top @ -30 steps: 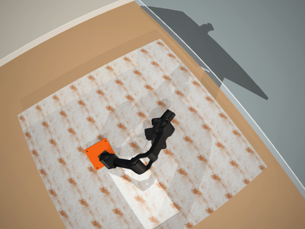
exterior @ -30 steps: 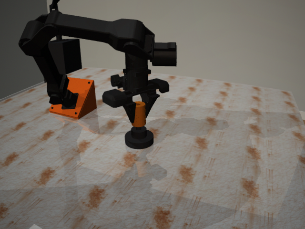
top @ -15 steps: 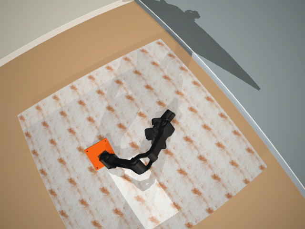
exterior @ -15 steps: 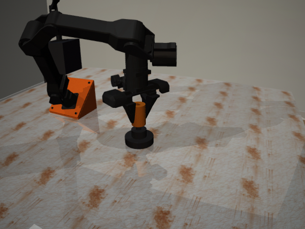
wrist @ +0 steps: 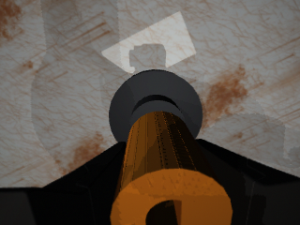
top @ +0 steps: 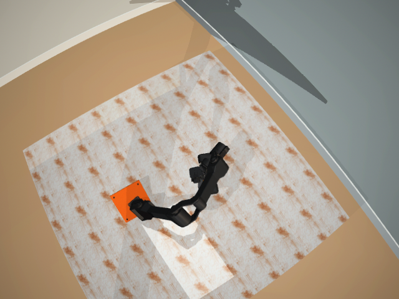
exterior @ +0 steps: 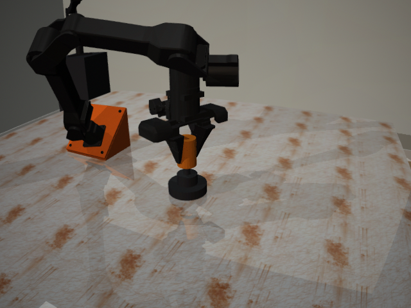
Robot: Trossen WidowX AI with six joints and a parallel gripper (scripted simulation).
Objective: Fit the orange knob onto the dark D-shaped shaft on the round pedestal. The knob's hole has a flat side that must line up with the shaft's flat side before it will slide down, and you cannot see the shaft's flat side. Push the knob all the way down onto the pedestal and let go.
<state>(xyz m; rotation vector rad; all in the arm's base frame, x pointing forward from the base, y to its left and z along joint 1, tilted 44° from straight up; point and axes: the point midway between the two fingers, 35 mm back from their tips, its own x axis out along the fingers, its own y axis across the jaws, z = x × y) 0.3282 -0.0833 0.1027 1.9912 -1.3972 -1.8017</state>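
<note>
The black arm (exterior: 126, 34) reaches out from its orange wedge-shaped mount (exterior: 114, 127) and bends straight down over the table (exterior: 298, 205), whose top is pale and mottled with rust-coloured patches. At the end of the arm the gripper (exterior: 187, 145) points downward, and its jaws are clenched on the orange knob (exterior: 187, 151), one dark tapered finger pressed to each side of the cylinder.

The knob stands upright between the jaws, its upper end level with the finger roots and its lower end reaching just below the fingertips. The hole in its top face shows in the wrist view (wrist: 171, 203), with a flat edge along one side of the opening.

Directly beneath the knob sits the round dark pedestal (exterior: 187, 188), a wide disc with a smaller raised collar on top. In the exterior view a short piece of the dark shaft (exterior: 187, 171) shows between the knob's lower rim and the collar, so the knob is over the shaft but not down on the pedestal. The wrist view looks along the knob's length, and the pedestal rings its far end, close to centred.

From the top view the arm hides both knob and pedestal.
</note>
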